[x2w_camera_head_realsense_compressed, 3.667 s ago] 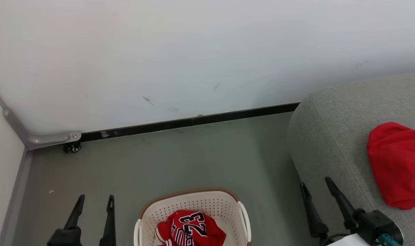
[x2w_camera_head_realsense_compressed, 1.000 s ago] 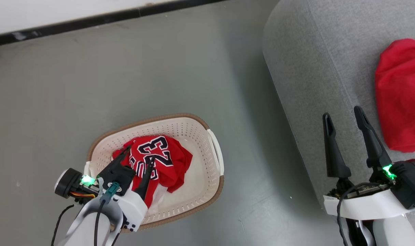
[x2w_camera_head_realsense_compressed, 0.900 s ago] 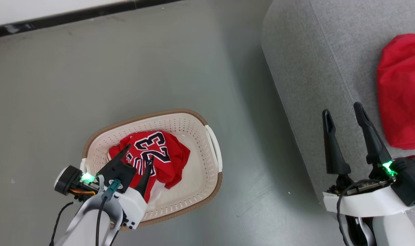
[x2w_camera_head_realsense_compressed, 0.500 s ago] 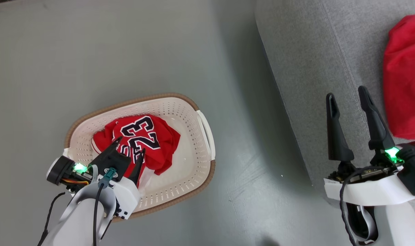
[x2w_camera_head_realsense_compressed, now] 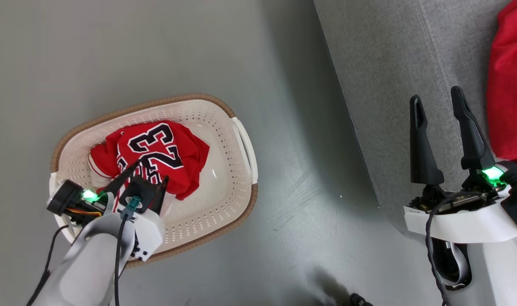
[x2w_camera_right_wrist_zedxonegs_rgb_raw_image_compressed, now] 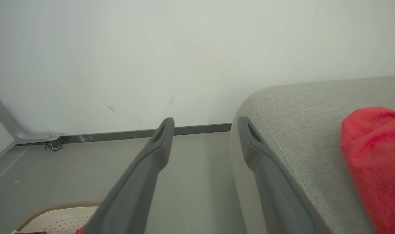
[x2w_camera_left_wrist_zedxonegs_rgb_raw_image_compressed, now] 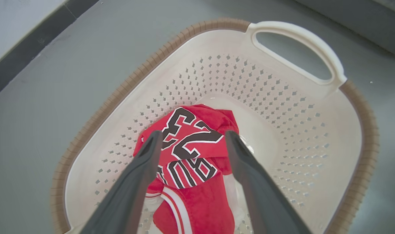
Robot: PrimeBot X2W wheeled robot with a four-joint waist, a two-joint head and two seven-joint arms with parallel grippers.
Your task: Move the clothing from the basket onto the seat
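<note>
The cream-white basket (x2w_camera_head_realsense_compressed: 237,140) with a brown rim stands on the grey floor at the left. A red jersey (x2w_camera_head_realsense_compressed: 156,148) marked "23" lies crumpled inside it. My left gripper (x2w_camera_head_realsense_compressed: 150,170) hangs open over the jersey's near side, and in the left wrist view the left gripper (x2w_camera_left_wrist_zedxonegs_rgb_raw_image_compressed: 191,136) has a finger on each side of the jersey (x2w_camera_left_wrist_zedxonegs_rgb_raw_image_compressed: 191,152) inside the basket (x2w_camera_left_wrist_zedxonegs_rgb_raw_image_compressed: 291,32). The grey seat (x2w_camera_head_realsense_compressed: 382,72) lies at the right, with a plain red garment (x2w_camera_head_realsense_compressed: 511,85) on it. My right gripper (x2w_camera_head_realsense_compressed: 437,95) stands open over the seat's edge, holding nothing.
A white wall with a black skirting (x2w_camera_right_wrist_zedxonegs_rgb_raw_image_compressed: 197,130) stands behind the floor in the right wrist view. A grey frame on a small caster (x2w_camera_right_wrist_zedxonegs_rgb_raw_image_compressed: 54,146) sits at the wall's left end. Bare floor (x2w_camera_head_realsense_compressed: 292,127) lies between basket and seat.
The head camera has tilted down, so the picture shifted. My left gripper has gone lower into the basket, over the jersey. The right gripper has moved but is still over the seat's edge.
</note>
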